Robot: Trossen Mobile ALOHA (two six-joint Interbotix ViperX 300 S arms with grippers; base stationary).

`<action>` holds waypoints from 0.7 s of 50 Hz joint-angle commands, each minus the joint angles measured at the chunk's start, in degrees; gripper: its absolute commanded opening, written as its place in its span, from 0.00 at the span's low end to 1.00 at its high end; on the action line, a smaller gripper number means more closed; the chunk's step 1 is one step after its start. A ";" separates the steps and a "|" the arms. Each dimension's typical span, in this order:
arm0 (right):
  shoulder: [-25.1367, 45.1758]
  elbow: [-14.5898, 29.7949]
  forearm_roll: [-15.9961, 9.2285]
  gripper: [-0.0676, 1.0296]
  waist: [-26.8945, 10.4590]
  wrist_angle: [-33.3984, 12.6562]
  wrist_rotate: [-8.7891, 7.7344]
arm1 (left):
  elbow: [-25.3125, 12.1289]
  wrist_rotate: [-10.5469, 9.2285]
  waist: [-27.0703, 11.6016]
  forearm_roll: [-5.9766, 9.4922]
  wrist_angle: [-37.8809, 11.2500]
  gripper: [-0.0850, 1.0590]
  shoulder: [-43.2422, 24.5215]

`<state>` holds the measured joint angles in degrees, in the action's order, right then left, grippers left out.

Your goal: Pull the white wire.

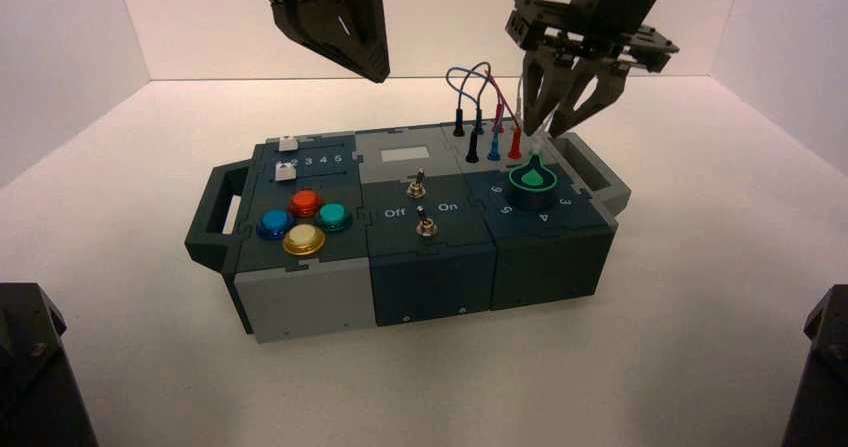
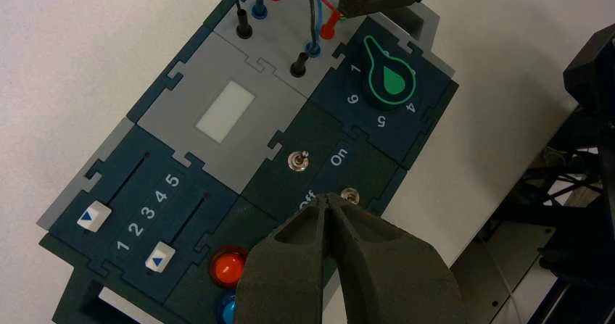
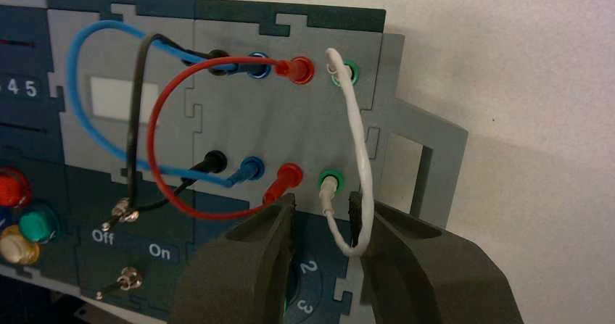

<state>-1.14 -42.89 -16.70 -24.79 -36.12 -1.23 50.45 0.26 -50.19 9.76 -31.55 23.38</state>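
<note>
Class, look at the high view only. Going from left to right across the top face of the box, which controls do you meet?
White slider caps → four coloured buttons → two toggle switches → plugged wires → green knob, with the right gripper just behind it.

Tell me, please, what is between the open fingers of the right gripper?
The white wire loops down between the fingers of the right gripper, beside its near plug in a green socket. The wire's lowest bend stays visible; the knob beneath is mostly covered.

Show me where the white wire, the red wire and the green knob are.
white wire (image 3: 360, 132): right wrist view, middle of its loop.
red wire (image 3: 154, 132): right wrist view, its curved side.
green knob (image 2: 392, 82): left wrist view, its centre.
</note>
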 commanded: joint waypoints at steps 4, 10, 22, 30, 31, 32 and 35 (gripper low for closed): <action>0.88 1.41 -0.18 0.23 -0.18 0.70 -0.18 | -1.67 0.09 -0.18 -0.18 0.09 0.05 0.79; 3.08 1.49 0.18 0.04 -0.18 1.05 -0.18 | -1.67 0.26 -0.18 -0.26 0.09 0.05 1.05; 0.35 1.32 2.46 0.04 -0.18 0.79 0.18 | -1.67 0.35 -0.18 -0.35 0.09 0.05 1.14; -3.60 0.97 4.31 0.04 -0.18 -0.53 1.32 | -1.76 0.44 -0.18 -0.44 -0.09 0.05 1.14; -3.78 0.97 4.39 0.04 -0.18 -0.53 1.41 | -1.76 0.44 -0.18 -0.44 -0.09 0.05 1.14; -3.87 0.88 4.48 0.04 -0.18 -0.53 1.49 | -1.85 0.44 -0.18 -0.44 -0.09 0.05 1.14; -4.13 0.88 4.83 0.04 -0.18 -0.70 1.58 | -1.93 0.53 -0.18 -0.53 -0.09 0.05 1.23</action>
<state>-3.08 -42.63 -12.30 -25.14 -36.65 0.00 50.45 0.53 -50.19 9.40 -31.90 23.73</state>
